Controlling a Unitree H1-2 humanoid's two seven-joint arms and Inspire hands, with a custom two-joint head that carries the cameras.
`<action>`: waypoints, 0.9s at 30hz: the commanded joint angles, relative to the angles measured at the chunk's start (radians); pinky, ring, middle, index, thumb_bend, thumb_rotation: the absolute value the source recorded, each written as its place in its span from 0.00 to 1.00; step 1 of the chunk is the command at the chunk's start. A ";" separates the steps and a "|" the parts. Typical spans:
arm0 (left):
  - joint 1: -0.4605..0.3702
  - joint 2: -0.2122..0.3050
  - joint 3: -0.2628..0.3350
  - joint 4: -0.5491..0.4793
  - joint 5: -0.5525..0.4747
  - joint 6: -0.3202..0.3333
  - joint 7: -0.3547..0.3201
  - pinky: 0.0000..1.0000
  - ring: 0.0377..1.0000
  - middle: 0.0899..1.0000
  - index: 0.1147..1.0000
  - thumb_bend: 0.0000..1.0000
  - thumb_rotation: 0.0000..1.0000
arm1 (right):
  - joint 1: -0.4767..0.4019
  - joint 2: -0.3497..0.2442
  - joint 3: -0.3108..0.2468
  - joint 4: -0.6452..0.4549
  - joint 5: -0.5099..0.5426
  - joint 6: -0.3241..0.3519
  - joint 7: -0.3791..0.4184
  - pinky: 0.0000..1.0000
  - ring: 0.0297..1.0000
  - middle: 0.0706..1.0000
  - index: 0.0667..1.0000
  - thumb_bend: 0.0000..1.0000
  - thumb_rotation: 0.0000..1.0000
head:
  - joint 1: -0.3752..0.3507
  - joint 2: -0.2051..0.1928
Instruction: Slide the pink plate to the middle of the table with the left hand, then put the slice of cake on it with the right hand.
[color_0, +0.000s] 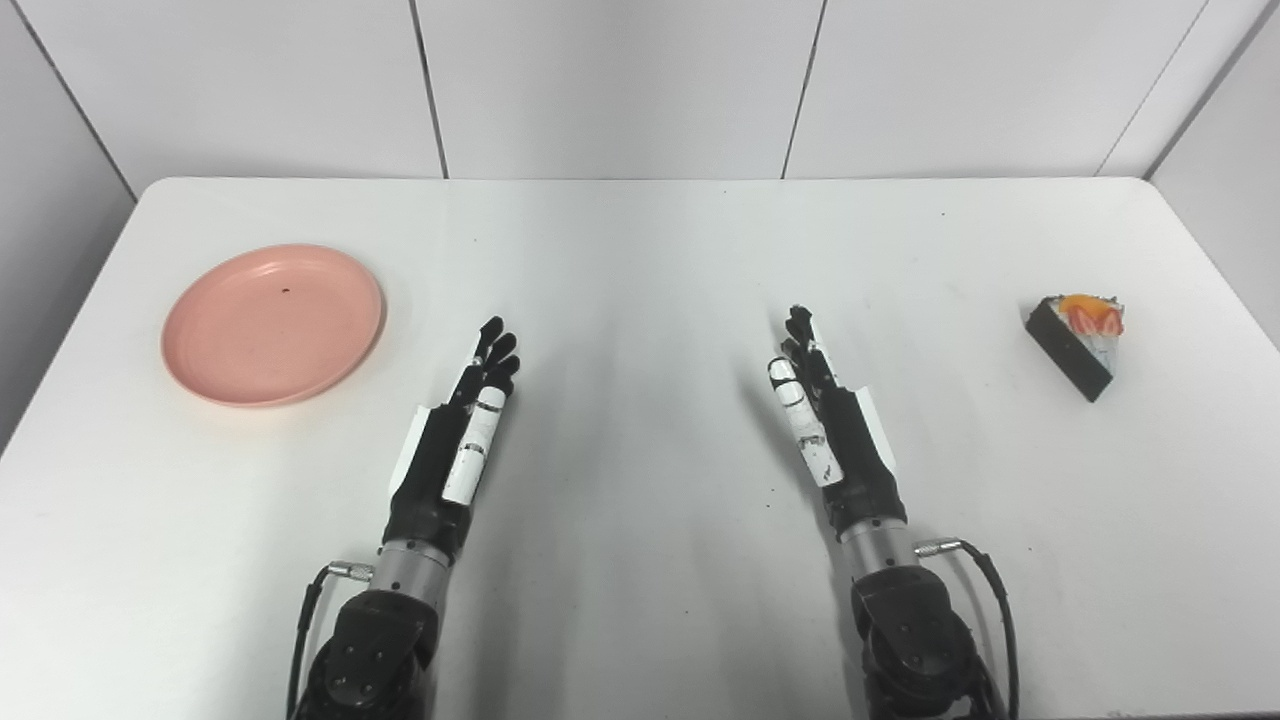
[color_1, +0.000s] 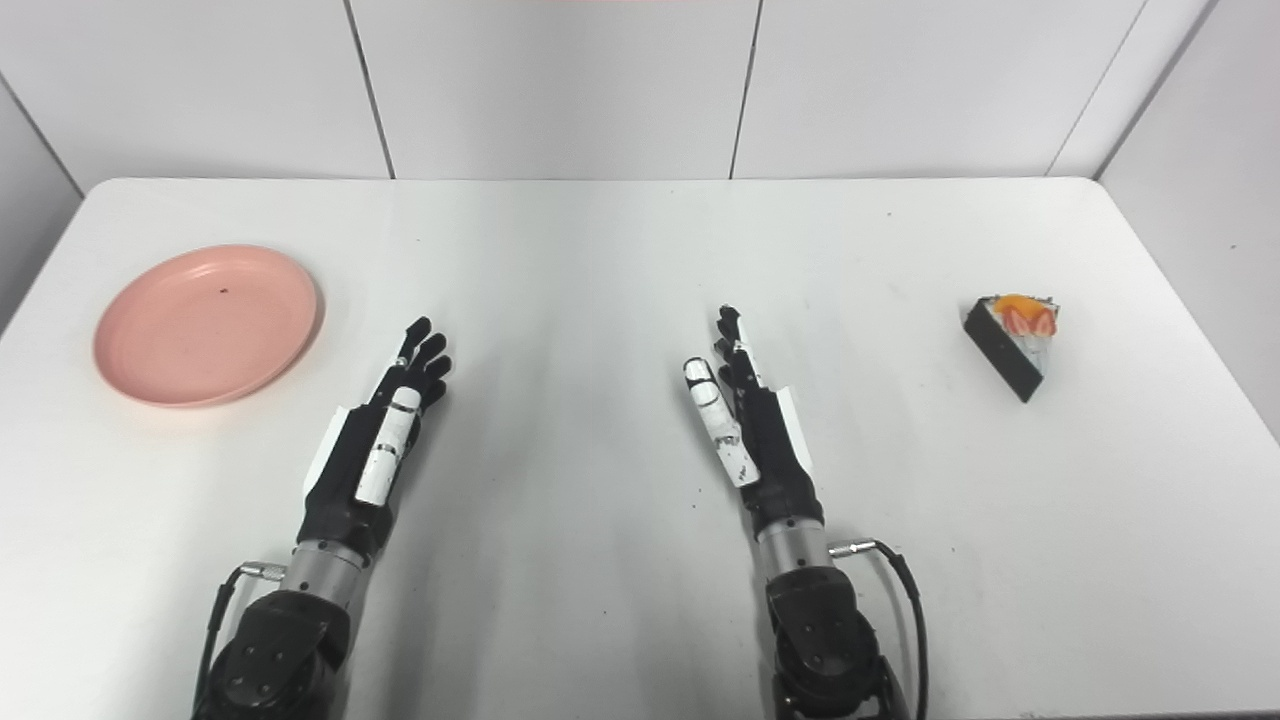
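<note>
Both forearms entered from the bottom edge, nearest the cameras, wrists low over the white tabletop (color_0: 640, 250). Left hand (color_0: 455, 430) lay extended, pointing away from the robot, its fingers (color_0: 495, 350) straight and close together, holding nothing. Right hand (color_0: 830, 420) mirrored it: fingers (color_0: 800, 335) stretched out, thumb lying alongside, also empty. Whether either palm touched the surface could not be judged from these views.

Pink plate (color_0: 272, 323) sat on the far-left part of the tabletop, upright and empty apart from one small dark speck. It was ahead and left of the left hand, near but clearly apart from the fingertips. Slice of cake (color_0: 1078, 340) sat toward the right edge, dark-sided with an orange-red topping, well apart from the right hand. Middle of the tabletop, between and beyond the two hands, carried no object.

Assessment: neither step begun; plate not yet moved, cake untouched. Step in hand is the first one, the plate slide.

Next move, as judged: left hand needs to travel forward and left to reach the plate's far or outer rim, set fingers on or against it, then draw it rightward toward the centre. Shallow rim offers little purchase, so a slipping contact looks like the main risk. Right hand should wait until the plate rests centrally.
</note>
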 joint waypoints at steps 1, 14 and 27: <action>-0.012 -0.002 -0.016 0.000 -0.004 0.018 -0.026 0.96 0.96 0.98 0.98 0.38 1.00 | -0.017 0.003 0.008 -0.016 -0.001 -0.008 0.007 0.95 0.97 0.99 1.00 0.35 1.00 | 0.002 0.001; -0.013 -0.003 -0.017 0.003 -0.005 0.019 -0.028 0.96 0.96 0.98 0.98 0.38 1.00 | -0.017 0.001 0.008 -0.012 -0.008 -0.010 0.004 0.94 0.96 0.98 0.98 0.36 1.00 | 0.007 0.004; -0.014 -0.004 -0.020 0.006 -0.002 0.011 -0.026 0.96 0.96 0.97 0.98 0.37 1.00 | -0.018 -0.001 0.006 -0.011 -0.003 -0.004 0.007 0.95 0.96 0.98 0.98 0.36 1.00 | 0.008 0.004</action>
